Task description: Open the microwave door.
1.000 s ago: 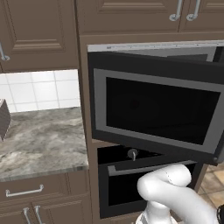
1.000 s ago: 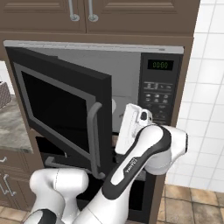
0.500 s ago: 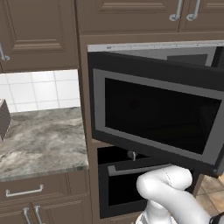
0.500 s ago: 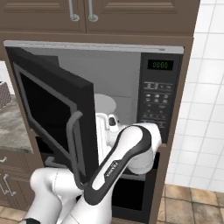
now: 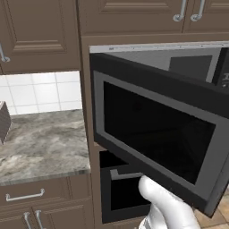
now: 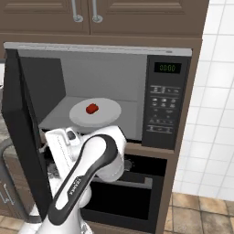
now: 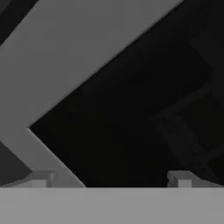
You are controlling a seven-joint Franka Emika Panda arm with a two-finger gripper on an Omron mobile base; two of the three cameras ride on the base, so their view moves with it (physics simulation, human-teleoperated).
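The microwave door [image 5: 156, 129] stands swung far out to the left, its grey-framed dark window facing the left base view and its edge [image 6: 23, 137] turned toward the right base view. The microwave [image 6: 167, 100] shows its grey interior and button panel. My gripper [image 6: 49, 147] sits low behind the door's inner face, below the cavity. In the hand view the gripper [image 7: 109, 181] is open, its fingertips [image 7: 41, 178] wide apart with nothing between them, close to the door's dark glass and grey frame. The handle shows at the lower left of the right base view.
Inside the microwave a white plate [image 6: 96, 113] holds a small red item [image 6: 92, 108]. The black oven [image 6: 132, 192] sits right below. A marble counter [image 5: 40, 143] lies to the left, and brown cabinets [image 5: 40, 31] hang above.
The door has swung from roughly half open to wide open. My arm and hand have moved left with it, uncovering the plate inside.
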